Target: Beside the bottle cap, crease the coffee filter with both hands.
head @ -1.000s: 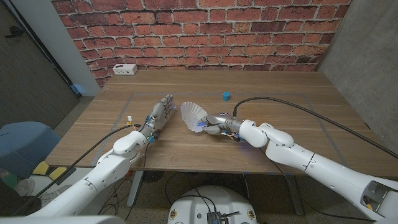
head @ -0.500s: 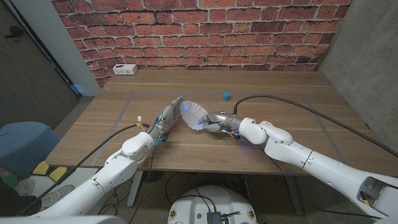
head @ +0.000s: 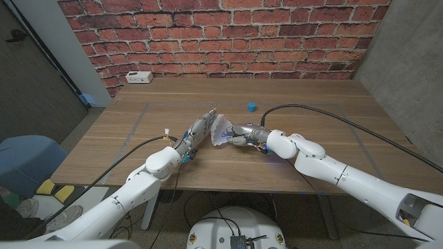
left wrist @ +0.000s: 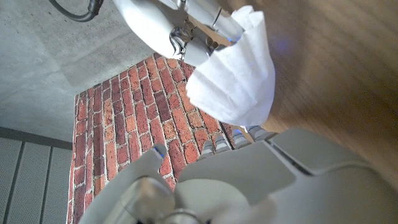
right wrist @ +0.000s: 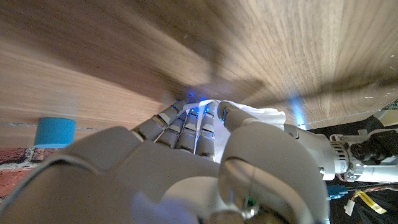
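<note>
The white pleated coffee filter [head: 221, 129] is held above mid-table, squeezed narrow between my two hands. My right hand [head: 241, 135] grips its right side low down, fingers curled around the paper. My left hand [head: 201, 129] has its fingers held straight and close together against the filter's left face, without gripping it. In the left wrist view the filter [left wrist: 238, 73] hangs from the right hand [left wrist: 186, 25], just past my left hand [left wrist: 242, 177]. The blue bottle cap [head: 252, 106] sits behind the right hand, also in the right wrist view [right wrist: 55, 132] beyond my right hand [right wrist: 186, 155].
A white box [head: 140, 77] lies at the table's far left, by the brick wall [head: 228, 34]. Black cables trail from both forearms across the wooden table [head: 311, 117]. Taped lines mark a rectangle on the tabletop.
My left hand has moved right and now leans against the filter's left side. The filter has gone from an open cup to a narrower, folded shape. The right hand has barely moved.
</note>
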`<control>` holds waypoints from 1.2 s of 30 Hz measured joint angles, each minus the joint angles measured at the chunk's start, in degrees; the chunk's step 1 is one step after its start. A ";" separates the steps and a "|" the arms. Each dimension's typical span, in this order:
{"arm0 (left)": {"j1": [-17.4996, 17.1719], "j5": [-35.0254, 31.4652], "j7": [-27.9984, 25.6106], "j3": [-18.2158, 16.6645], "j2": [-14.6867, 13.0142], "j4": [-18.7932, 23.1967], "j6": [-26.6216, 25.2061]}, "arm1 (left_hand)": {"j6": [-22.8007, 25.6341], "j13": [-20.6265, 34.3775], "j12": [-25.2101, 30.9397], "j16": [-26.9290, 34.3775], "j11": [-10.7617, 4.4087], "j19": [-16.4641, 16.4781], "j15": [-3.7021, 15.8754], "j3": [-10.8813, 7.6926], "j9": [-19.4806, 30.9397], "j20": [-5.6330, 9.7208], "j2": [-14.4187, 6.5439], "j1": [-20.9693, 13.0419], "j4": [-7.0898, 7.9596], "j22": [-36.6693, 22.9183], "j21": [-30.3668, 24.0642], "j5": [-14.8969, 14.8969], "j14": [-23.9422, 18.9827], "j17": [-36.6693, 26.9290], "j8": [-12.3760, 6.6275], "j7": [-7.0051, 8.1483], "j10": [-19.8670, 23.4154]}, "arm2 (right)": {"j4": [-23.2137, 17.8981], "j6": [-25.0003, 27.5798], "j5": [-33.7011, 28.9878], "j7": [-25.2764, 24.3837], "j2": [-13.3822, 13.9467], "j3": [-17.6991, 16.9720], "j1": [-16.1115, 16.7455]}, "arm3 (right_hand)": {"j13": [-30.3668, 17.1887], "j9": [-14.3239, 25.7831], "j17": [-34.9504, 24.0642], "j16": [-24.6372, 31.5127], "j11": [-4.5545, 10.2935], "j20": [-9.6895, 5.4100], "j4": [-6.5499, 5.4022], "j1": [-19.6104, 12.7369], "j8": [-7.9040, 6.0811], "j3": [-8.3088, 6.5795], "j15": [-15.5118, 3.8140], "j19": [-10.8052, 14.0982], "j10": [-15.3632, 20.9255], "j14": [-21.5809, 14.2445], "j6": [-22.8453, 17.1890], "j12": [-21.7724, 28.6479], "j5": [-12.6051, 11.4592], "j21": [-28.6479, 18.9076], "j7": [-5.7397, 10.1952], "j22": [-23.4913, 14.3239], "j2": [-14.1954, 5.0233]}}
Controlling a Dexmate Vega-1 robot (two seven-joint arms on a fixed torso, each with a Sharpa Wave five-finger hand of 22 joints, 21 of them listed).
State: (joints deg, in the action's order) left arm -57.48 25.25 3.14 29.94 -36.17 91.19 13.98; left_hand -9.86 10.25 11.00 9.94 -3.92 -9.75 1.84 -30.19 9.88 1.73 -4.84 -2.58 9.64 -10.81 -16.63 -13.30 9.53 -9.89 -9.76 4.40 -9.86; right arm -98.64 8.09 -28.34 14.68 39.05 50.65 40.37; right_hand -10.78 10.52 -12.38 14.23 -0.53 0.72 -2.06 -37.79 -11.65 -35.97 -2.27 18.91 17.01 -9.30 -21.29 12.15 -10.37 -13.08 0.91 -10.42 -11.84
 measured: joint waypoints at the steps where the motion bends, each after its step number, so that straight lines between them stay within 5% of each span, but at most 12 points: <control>1: 0.24 -1.22 -0.68 0.34 -0.16 0.44 -0.68 | -0.10 0.00 0.00 0.00 0.00 0.00 0.00 0.12 0.00 0.00 0.00 0.01 -0.14 0.00 0.18 0.00 0.00 0.00 0.00 0.10 0.00 | 0.06 -0.04 0.10 -0.05 0.06 0.02 -0.02 | 0.00 0.00 0.00 0.00 -0.01 0.00 0.00 0.00 0.00 0.00 0.00 0.00 0.01 0.00 0.00 0.00 0.00 0.00 0.00 0.04 0.00; 10: 1.61 -7.90 -4.18 1.86 -1.47 3.60 -5.07 | -0.09 0.00 0.31 0.66 0.03 0.00 -0.10 2.09 0.00 0.00 0.67 1.44 -0.37 0.00 0.39 0.45 0.10 0.00 -0.22 0.09 -0.02 | 0.40 -0.45 0.74 -0.54 0.46 0.01 -0.04 | 0.00 0.00 0.00 -0.05 0.00 0.00 0.00 0.00 0.22 0.00 -0.02 0.00 0.00 0.02 0.00 0.00 0.00 0.09 0.00 0.26 0.00; 14: 2.26 -9.40 -4.73 2.33 -1.97 4.70 -6.94 | -0.08 0.00 0.69 0.70 2.20 -0.20 -1.83 3.21 0.00 -0.26 0.98 1.75 -0.63 0.00 0.01 0.45 0.32 0.00 -0.22 0.08 -0.02 | 0.70 -0.60 0.95 -0.93 0.72 -0.26 -0.03 | 0.00 0.00 0.00 -0.07 0.01 -0.01 0.00 0.00 0.22 0.00 -0.02 0.00 0.00 0.03 0.00 0.00 0.00 0.50 0.00 0.11 0.00; 18: 2.75 -9.62 -4.74 2.56 -2.23 5.38 -8.88 | 0.08 0.00 0.69 0.71 4.56 -0.10 -3.92 4.40 0.00 -2.20 1.57 1.93 -0.79 0.00 0.01 0.45 0.38 0.00 -0.22 -0.19 0.01 | 0.78 -0.66 1.26 -1.30 0.94 -0.47 0.05 | 0.00 0.00 0.15 -0.17 -0.02 0.00 0.37 -0.12 0.44 0.36 -0.02 0.00 -0.03 0.03 0.22 -0.29 0.00 0.55 -0.22 0.31 0.14; 36: 6.16 -6.29 -1.63 4.13 -3.52 7.36 -18.14 | -0.08 0.00 0.43 0.70 6.78 -0.19 -6.37 7.46 0.00 -3.28 4.33 2.32 -0.68 0.02 0.86 0.06 0.38 -0.13 0.06 -0.34 0.02 | -0.99 -1.68 3.77 -3.90 3.09 -3.21 1.72 | 0.00 0.00 1.21 -0.94 -1.04 0.66 2.84 0.97 0.65 3.95 1.25 -0.60 -0.03 -1.25 0.73 -0.28 0.00 0.23 -0.72 0.30 4.90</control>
State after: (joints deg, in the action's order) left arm -51.31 18.96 1.51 34.07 -39.69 98.55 -4.16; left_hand -9.94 10.25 11.43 10.65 2.86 -9.94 -4.53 -22.73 9.88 -1.55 -0.51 -0.26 8.96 -10.79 -15.78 -13.24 9.91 -10.02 -9.70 4.06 -9.83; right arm -99.64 6.41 -24.57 10.78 42.14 47.44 42.09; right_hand -10.78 10.52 -11.17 13.30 -1.56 1.38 0.78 -36.81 -11.00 -32.01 -1.01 18.31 16.98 -10.55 -20.56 11.87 -10.37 -12.84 0.20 -10.12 -6.94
